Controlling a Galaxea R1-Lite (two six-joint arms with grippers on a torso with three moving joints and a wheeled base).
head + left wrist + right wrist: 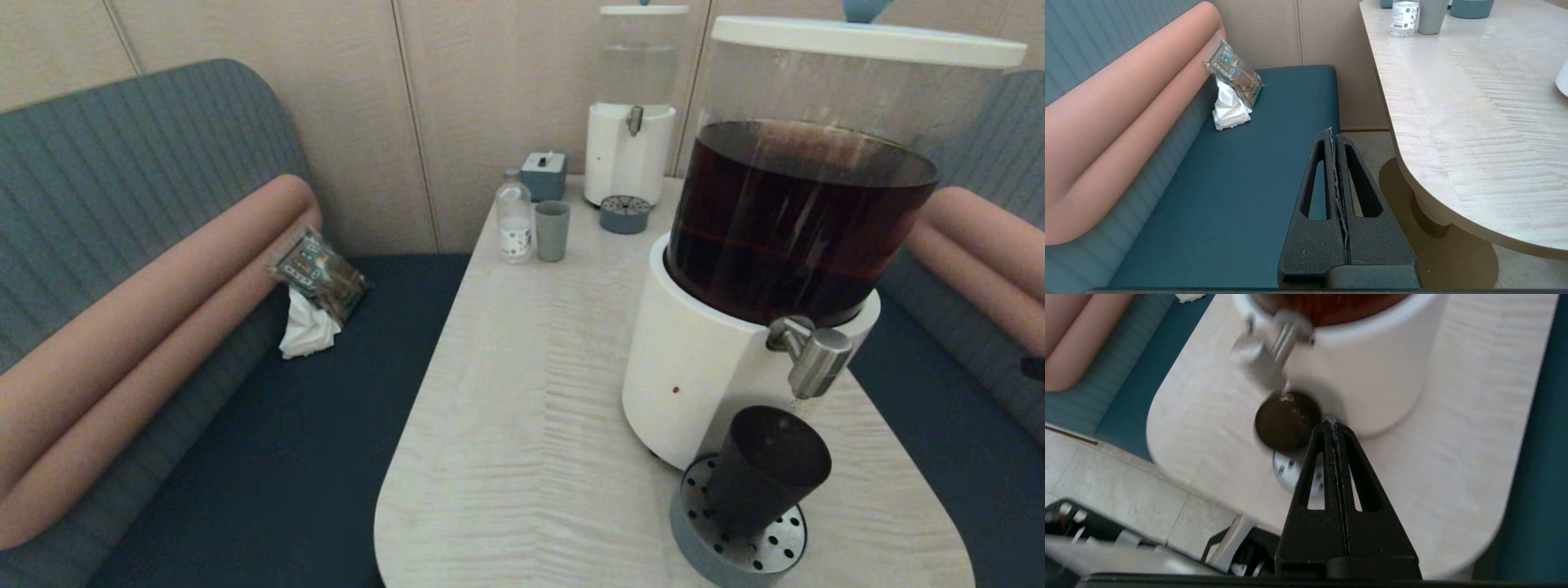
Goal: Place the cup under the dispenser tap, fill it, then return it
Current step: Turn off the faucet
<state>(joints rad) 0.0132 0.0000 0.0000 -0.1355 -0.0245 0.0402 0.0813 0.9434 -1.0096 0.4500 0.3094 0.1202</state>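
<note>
Under the dispenser tap (819, 359) stands the cup (763, 472); both hands closed, empty, unseen from head view.

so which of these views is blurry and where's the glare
Right wrist view: motion blur smears the dispenser tap and the black cup, while the shut right gripper stays crisp. Head view: sharp, with soft reflections on the dispenser's clear tank. Left wrist view: sharp, with light sheen on the table.

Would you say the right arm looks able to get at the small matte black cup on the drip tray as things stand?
Probably yes. The right gripper, fingers shut, hovers just beside the small matte black cup, which stands on the perforated grey drip tray below the brushed-steel tap. Nothing lies between them; it must open first.
</note>
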